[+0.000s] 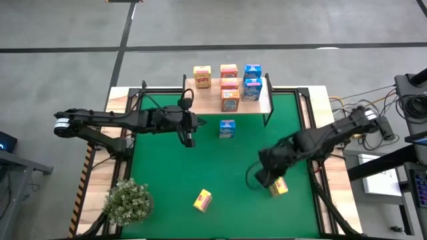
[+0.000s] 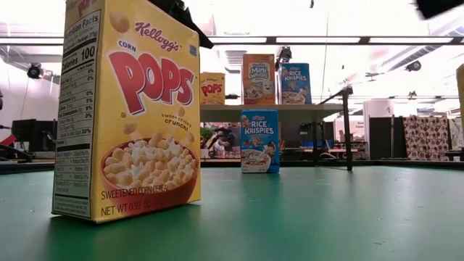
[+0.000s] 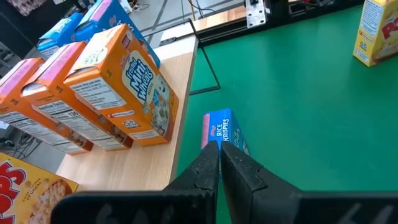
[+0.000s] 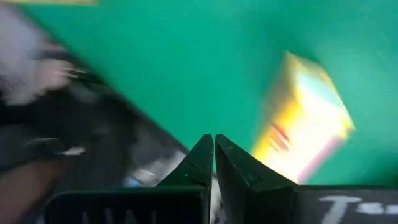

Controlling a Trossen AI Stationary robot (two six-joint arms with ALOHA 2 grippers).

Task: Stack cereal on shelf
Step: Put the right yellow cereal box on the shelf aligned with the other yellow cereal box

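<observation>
The light-wood shelf stands at the mat's far edge. On it are one yellow box, three orange boxes and two blue boxes. A third blue box stands upright on the mat just in front of the shelf. My left gripper is shut and hovers left of that blue box, apart from it. A yellow box stands near the near edge. Another yellow box stands by the mat's right edge. My right gripper, shut, is beside this box without touching it.
A bushy potted plant sits at the near left corner. The green mat is open between the two arms. Black frame rails run along the table's sides, and cables lie off the right edge.
</observation>
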